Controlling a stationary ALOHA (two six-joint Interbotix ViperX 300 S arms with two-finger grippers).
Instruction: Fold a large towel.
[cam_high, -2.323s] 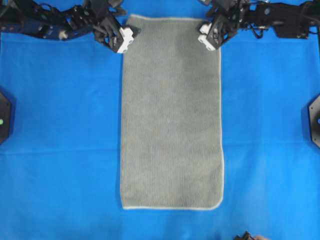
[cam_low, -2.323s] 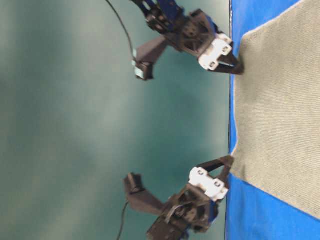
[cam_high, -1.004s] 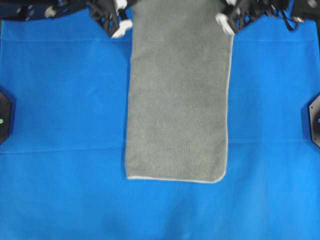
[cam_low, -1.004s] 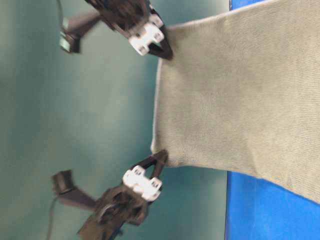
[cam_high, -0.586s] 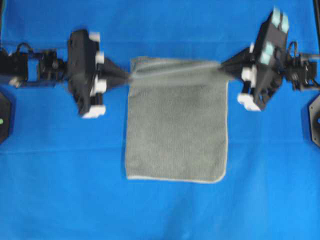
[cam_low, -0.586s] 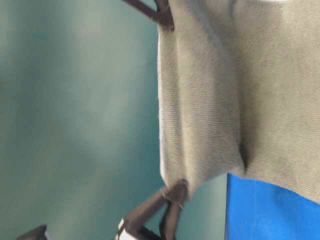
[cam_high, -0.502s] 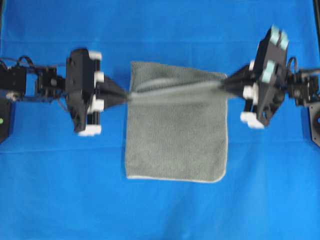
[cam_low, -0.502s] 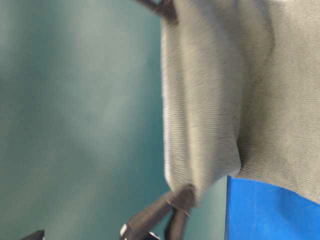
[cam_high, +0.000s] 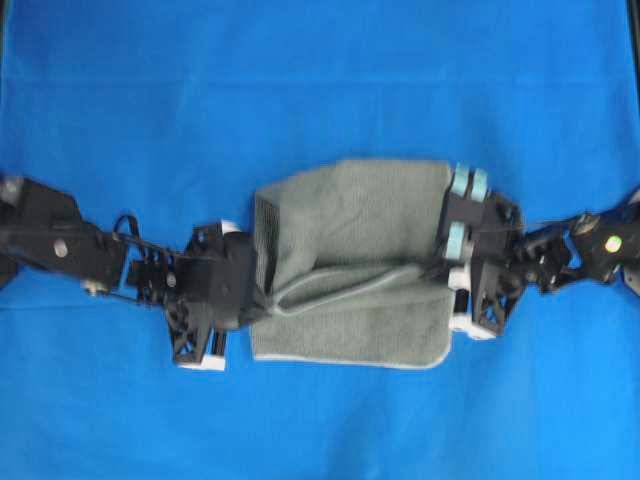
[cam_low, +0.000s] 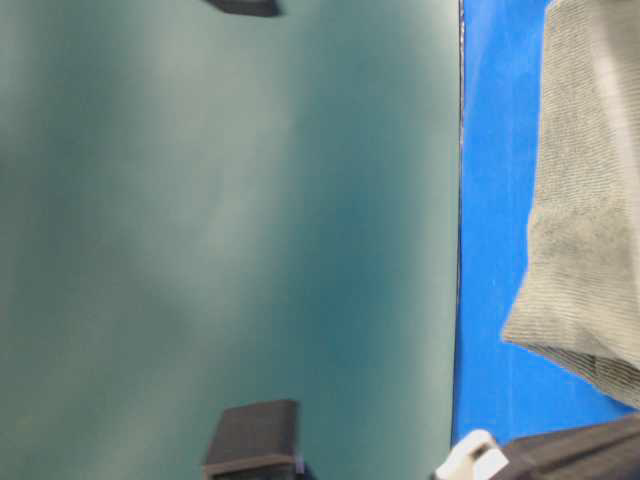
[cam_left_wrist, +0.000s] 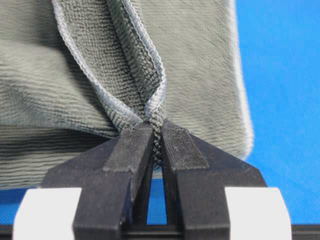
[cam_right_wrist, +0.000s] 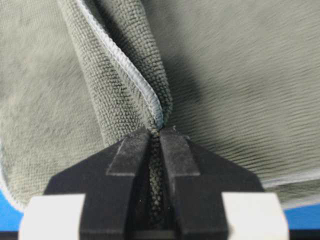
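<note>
Large grey-green terry towel (cam_high: 350, 215) with thin pale stitched border lying mid-table on bright blue table covering (cam_high: 320, 80), doubled over itself: upper layer folded down across lower layer, lower hem with one rounded corner at bottom right still exposed along the near edge. Carried edge slack between the two grips, sagging into a rope-like twisted roll running across the lower half of the cloth. Left gripper (cam_high: 262, 298) at the towel's left side, black fingers (cam_left_wrist: 131, 150) pinched tight on a bunched corner of the towel, pale border looping up out of the pinch in the left wrist view. Right gripper (cam_high: 438, 268) at the towel's right side, likewise clamped on a gathered fold of the towel, black fingers (cam_right_wrist: 134, 150) squeezing the terry pile with border stitching emerging just above the tips. Both grippers low, close over the cloth, facing each other across its width. Overhead view somewhat blurred; black arm links reaching in from left and right edges. Table-level view: folded edge of towel (cam_low: 585, 250) draped over the blue covering at right, teal-green backdrop (cam_low: 220, 220) filling most of the frame, only fragments of dark arm parts at top and bottom edges, grippers themselves not readable there.
</note>
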